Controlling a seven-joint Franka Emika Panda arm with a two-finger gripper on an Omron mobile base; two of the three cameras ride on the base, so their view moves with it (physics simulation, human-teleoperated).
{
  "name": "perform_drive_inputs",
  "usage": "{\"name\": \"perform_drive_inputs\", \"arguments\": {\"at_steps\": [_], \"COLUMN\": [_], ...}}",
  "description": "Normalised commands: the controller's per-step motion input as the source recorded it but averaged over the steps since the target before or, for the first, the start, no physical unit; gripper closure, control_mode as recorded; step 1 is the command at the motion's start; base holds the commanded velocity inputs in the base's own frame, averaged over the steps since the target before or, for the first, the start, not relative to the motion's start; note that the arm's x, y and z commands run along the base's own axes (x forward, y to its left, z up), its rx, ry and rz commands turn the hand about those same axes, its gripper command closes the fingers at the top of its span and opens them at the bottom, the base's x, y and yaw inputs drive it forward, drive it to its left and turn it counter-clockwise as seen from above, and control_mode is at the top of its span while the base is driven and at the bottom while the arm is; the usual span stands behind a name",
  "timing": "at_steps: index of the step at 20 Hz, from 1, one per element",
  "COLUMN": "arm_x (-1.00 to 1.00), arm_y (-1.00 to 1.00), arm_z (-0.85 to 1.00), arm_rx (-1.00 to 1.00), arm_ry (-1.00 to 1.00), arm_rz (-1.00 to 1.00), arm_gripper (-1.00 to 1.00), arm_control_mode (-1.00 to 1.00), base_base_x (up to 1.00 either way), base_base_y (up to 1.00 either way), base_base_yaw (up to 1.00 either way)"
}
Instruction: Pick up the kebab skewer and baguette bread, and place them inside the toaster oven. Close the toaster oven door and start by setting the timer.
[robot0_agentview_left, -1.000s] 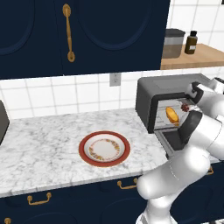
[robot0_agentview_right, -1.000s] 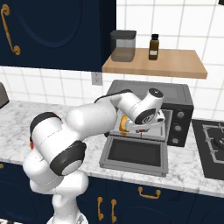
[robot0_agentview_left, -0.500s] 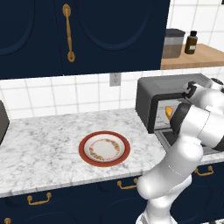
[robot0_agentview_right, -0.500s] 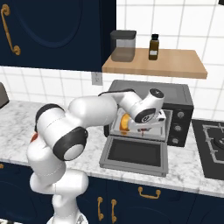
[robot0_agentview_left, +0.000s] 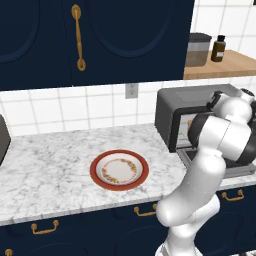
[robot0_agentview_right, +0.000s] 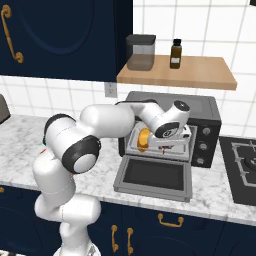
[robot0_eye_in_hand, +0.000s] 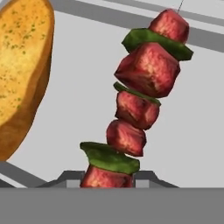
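Kebab skewer (robot0_eye_in_hand: 139, 98) inside toaster oven (robot0_agentview_right: 206, 112).

The baguette bread (robot0_eye_in_hand: 22, 65) has a rough, speckled golden crust. The kebab skewer (robot0_eye_in_hand: 135, 105) holds shiny red meat chunks and smooth green pieces. The toaster oven (robot0_agentview_right: 200, 117) looks like dark matt metal. The counter (robot0_agentview_left: 45, 170) is smooth grey-white marble. The plate (robot0_agentview_left: 119, 170) looks glossy. The shelf (robot0_agentview_right: 200, 72) is plain wood.
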Motion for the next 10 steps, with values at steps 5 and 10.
{"name": "perform_drive_inputs", "arguments": {"at_steps": [5, 10], "arm_x": [0.0, -0.02], "arm_y": [0.0, 0.0], "arm_z": [0.0, 0.1], "arm_rx": [0.0, 0.0], "arm_ry": [-0.03, -0.07], "arm_rz": [-0.01, 0.0], "arm_gripper": [-1.0, -1.0], "arm_control_mode": [-1.0, -1.0], "base_base_x": [0.0, 0.0], "base_base_y": [0.0, 0.0], "base_base_yaw": [0.0, 0.0]}}
